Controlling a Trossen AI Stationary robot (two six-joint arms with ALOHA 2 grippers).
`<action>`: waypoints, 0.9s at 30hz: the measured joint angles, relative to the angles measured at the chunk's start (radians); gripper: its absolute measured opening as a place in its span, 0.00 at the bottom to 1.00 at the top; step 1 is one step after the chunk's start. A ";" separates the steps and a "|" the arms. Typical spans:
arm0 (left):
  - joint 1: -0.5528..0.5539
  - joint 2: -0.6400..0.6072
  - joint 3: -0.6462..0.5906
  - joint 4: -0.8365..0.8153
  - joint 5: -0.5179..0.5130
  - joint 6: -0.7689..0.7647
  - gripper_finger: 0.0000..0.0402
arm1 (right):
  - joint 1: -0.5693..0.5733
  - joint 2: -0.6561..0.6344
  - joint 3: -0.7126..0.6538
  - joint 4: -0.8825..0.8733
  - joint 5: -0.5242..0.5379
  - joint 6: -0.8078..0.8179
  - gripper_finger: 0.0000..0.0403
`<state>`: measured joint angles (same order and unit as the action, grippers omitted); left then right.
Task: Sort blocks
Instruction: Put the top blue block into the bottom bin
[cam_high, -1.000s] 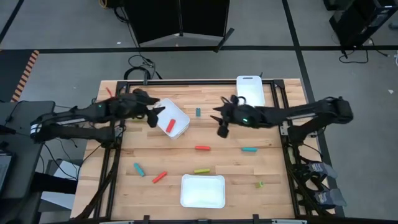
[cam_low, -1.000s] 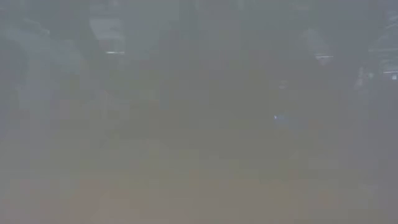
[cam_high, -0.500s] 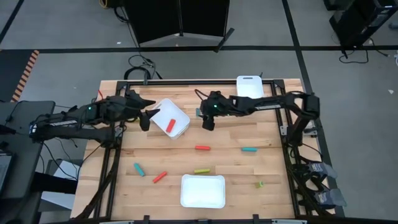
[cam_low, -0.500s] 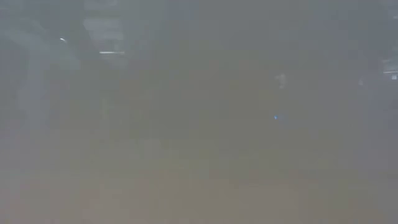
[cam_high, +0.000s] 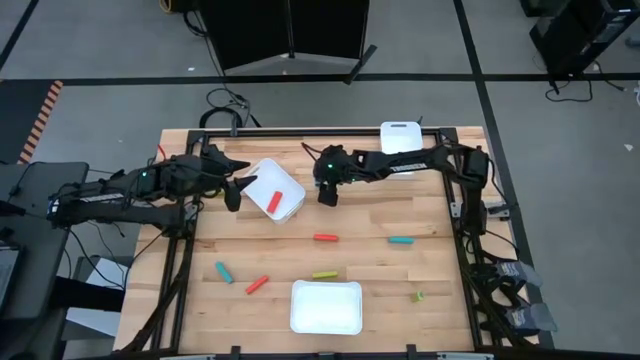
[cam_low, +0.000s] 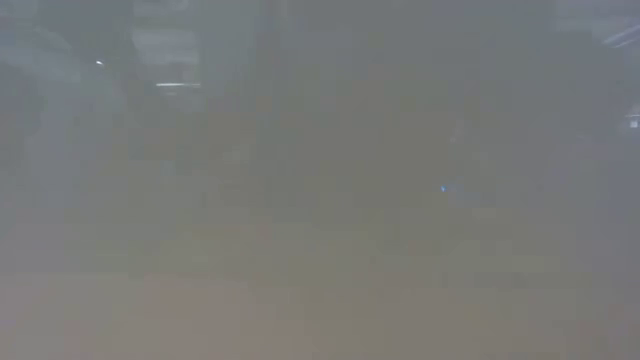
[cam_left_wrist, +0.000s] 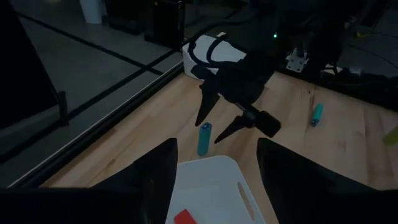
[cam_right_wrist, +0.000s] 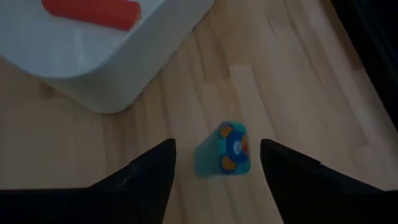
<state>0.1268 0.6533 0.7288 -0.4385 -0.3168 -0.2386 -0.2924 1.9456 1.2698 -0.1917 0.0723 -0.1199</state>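
My right gripper (cam_high: 322, 190) is open at the far middle of the table, its fingers on either side of a small teal block (cam_right_wrist: 227, 151) without touching it. The block lies on the wood beside a white tray (cam_high: 285, 182) that holds a red block (cam_high: 274, 201). The left wrist view also shows the teal block (cam_left_wrist: 204, 138) between the right gripper's fingers (cam_left_wrist: 209, 130). My left gripper (cam_high: 232, 188) is open and empty at that tray's left edge (cam_left_wrist: 211, 171). The low view shows only fog.
Loose blocks lie on the wood: red (cam_high: 326, 238), teal (cam_high: 401, 241), yellow-green (cam_high: 324, 274), red (cam_high: 257, 285), teal (cam_high: 223, 272) and a small green one (cam_high: 418, 296). One white tray (cam_high: 326, 306) stands at the near edge and another (cam_high: 402, 140) at the far edge.
My right gripper has gone toward the table's left edge and down, from mid-table to the teal block beside the tray, and stays open. My left gripper has drawn back a little from over the tray toward the table's left edge.
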 joint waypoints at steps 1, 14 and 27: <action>0.000 0.000 0.000 0.000 0.000 0.001 0.57 | -0.001 0.004 0.003 0.000 -0.001 0.000 0.60; 0.000 0.000 0.000 0.000 0.000 0.003 0.57 | -0.022 0.017 0.006 0.006 -0.041 0.002 0.32; 0.000 0.000 0.000 -0.001 0.000 0.003 0.57 | -0.022 0.011 0.005 0.013 -0.049 -0.035 0.18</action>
<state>0.1268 0.6533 0.7288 -0.4397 -0.3164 -0.2352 -0.3145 1.9569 1.2751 -0.1786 0.0231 -0.1553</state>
